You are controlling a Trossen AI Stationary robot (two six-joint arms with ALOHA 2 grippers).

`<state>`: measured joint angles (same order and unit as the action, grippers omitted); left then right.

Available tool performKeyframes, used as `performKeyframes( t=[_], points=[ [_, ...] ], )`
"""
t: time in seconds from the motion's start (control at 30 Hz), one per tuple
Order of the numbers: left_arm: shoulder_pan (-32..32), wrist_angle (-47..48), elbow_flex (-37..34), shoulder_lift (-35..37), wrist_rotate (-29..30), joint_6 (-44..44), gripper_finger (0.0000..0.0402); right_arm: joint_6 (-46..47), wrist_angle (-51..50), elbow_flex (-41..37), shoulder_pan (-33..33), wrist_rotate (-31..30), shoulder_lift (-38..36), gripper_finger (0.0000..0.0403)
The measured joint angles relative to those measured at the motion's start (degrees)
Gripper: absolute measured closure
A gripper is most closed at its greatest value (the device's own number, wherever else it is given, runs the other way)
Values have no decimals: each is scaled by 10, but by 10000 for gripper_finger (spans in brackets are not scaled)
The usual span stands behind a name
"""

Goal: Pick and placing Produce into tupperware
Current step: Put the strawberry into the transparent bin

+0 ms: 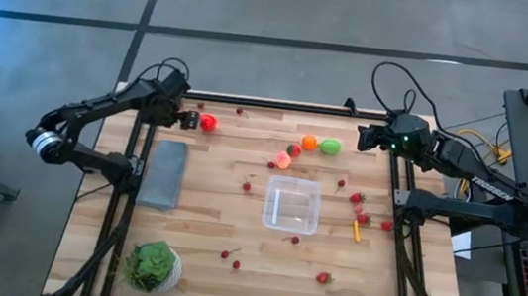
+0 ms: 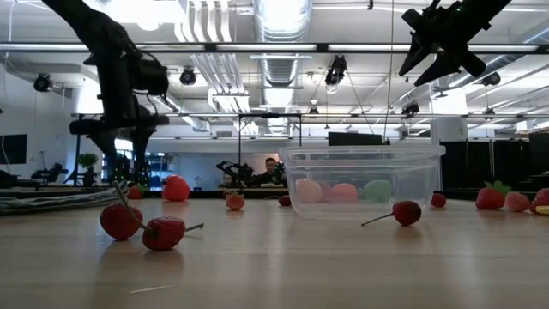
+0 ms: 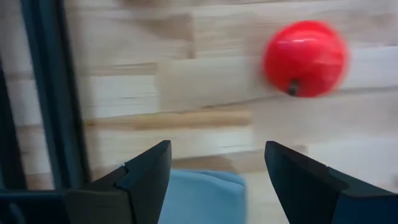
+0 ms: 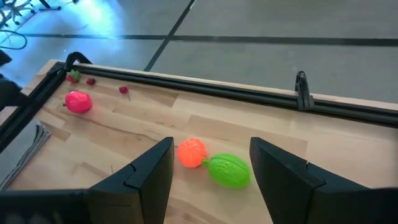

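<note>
From overhead you get the whole layout: the clear tupperware [image 1: 291, 204] sits near the table's middle, holding no produce, with small red berries [image 1: 360, 217] scattered around it at roughly three to seven o'clock. At about twelve o'clock from the box lie the orange piece [image 1: 309, 142], the green piece [image 1: 330, 146] and a peach-pink lump [image 1: 284, 159]. The grey slab [image 1: 163, 172] lies at nine o'clock, and the leafy head in a white bowl [image 1: 152, 266] sits at about seven.

The low view gives you what overhead cannot: the tupperware [image 2: 361, 180] seen through its walls, with the far pieces showing behind it, and stemmed berries [image 2: 164, 233] close to the lens.

Your left gripper [image 1: 186, 117] hovers at the table's far left edge, jaws parted and holding nothing; its wrist camera shows the red apple [image 3: 305, 58] just ahead of the fingers [image 3: 146, 171], untouched. Your right gripper [image 1: 365, 138] hangs raised at the far right edge, jaws likewise apart and empty, looking over the orange piece [image 4: 191, 152] and green piece [image 4: 229, 170], which touch each other.
</note>
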<state>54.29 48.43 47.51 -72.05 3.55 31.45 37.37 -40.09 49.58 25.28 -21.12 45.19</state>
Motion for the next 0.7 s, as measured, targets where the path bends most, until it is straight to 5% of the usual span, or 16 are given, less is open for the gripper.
performKeyframes(
  t=[0.3, 0.7],
  points=[
    [6, -87, 17, -120, 28, -29, 157, -2, 0, 0, 0, 0, 0, 199],
    [33, -84, 153, -271, 36, -114, 157, 1, 0, 0, 0, 2, 0, 200]
  ],
)
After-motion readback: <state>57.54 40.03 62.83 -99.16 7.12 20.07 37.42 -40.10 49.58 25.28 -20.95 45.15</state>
